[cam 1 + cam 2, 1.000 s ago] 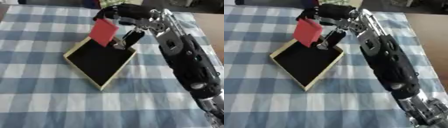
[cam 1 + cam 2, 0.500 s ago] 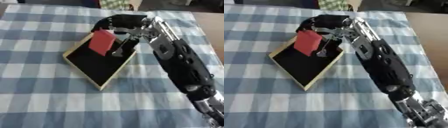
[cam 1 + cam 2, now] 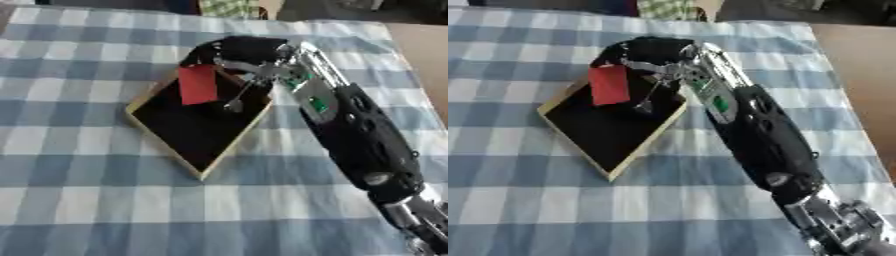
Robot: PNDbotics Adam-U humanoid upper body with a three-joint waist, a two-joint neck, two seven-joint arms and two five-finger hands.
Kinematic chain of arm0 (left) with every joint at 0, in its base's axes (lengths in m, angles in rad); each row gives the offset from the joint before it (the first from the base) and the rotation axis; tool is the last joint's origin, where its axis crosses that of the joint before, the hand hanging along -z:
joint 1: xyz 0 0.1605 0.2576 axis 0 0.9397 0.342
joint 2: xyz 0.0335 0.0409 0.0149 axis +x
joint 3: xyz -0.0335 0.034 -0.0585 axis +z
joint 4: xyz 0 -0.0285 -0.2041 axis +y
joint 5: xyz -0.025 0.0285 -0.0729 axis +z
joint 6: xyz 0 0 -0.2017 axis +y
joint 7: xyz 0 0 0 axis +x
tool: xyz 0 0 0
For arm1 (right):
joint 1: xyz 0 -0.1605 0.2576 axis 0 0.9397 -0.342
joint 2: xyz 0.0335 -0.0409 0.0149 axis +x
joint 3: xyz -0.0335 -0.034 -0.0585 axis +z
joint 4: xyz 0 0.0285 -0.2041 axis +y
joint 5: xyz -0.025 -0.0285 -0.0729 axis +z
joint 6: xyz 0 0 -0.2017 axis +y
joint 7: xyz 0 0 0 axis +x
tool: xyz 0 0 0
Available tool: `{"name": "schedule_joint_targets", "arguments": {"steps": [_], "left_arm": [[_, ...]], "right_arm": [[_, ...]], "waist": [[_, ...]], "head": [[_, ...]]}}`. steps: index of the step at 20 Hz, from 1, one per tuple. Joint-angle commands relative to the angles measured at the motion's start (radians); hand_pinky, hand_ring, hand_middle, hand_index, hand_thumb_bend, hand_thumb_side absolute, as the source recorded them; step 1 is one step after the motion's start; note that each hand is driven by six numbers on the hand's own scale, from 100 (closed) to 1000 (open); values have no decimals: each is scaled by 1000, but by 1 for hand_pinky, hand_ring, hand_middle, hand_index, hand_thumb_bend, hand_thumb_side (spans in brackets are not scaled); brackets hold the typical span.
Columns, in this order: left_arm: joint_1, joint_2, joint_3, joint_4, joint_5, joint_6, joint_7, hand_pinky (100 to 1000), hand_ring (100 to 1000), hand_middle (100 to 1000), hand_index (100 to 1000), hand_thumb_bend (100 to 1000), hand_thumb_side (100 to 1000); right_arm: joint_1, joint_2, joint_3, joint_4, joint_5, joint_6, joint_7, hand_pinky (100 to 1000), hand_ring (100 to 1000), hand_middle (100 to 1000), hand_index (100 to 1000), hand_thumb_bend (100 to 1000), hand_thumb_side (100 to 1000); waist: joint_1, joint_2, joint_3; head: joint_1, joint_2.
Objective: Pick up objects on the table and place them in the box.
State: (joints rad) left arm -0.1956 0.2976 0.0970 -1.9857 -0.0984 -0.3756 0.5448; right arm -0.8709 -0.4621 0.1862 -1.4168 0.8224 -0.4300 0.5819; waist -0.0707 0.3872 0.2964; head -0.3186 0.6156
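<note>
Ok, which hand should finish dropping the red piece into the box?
Right. The right hand already holds the red piece over the box, fingers open, the piece hanging from a fingertip. The left hand shows in neither view.

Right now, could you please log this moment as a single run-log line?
right hand: open, red block at fingertip | position: over box, far end | block: not yet dropped | left hand: not in view

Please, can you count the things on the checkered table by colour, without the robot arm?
Red: 1, small red block, held over the box by the right hand
Black with tan rim: 1, shallow square box
Total: 2
</note>
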Motion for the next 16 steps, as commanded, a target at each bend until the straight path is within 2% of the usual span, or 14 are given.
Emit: {"name": "schedule_joint_targets", "arguments": {"steps": [1, 6, 7, 8, 11, 13, 16], "left_arm": [[-7, 14, 2, -14, 4, 0, -4, 832, 836, 767, 680, 118, 813], [-5, 13, 2, -14, 5, 1, -6, 833, 836, 767, 680, 120, 815], [-4, 13, 2, -14, 5, 1, -6, 833, 836, 767, 680, 120, 815], [-3, 13, 3, -14, 5, 1, -7, 833, 836, 768, 680, 120, 815], [-1, 15, 4, -14, 4, 0, -6, 833, 837, 768, 681, 120, 813], [3, 16, 6, -14, 4, 1, -5, 833, 837, 768, 681, 120, 813], [4, 15, 6, -14, 5, 0, -4, 833, 837, 769, 682, 119, 811]], "right_arm": [[-22, -16, -3, -15, -9, 6, -6, 920, 929, 885, 960, 298, 100], [-26, -24, -16, -42, -24, 19, -17, 914, 924, 878, 960, 322, 100], [-28, -29, -22, -56, -34, 22, -20, 908, 920, 876, 962, 264, 100], [-29, -36, -28, -72, -49, 26, -21, 907, 920, 875, 963, 319, 100], [-33, -66, -41, -133, -119, 38, -11, 896, 918, 875, 971, 293, 100], [-34, -84, -46, -169, -163, 46, 13, 919, 939, 897, 982, 343, 100], [-27, -88, -45, -188, -159, 45, 56, 949, 957, 915, 994, 401, 100]], "waist": [[6, -22, 2], [7, -22, 0], [7, -23, -1], [7, -24, -2], [8, -30, -7], [11, -34, -11], [16, -36, -15]], "head": [[1, 2], [4, 3], [5, 4], [5, 4], [8, 3], [7, 0], [1, -6]]}}
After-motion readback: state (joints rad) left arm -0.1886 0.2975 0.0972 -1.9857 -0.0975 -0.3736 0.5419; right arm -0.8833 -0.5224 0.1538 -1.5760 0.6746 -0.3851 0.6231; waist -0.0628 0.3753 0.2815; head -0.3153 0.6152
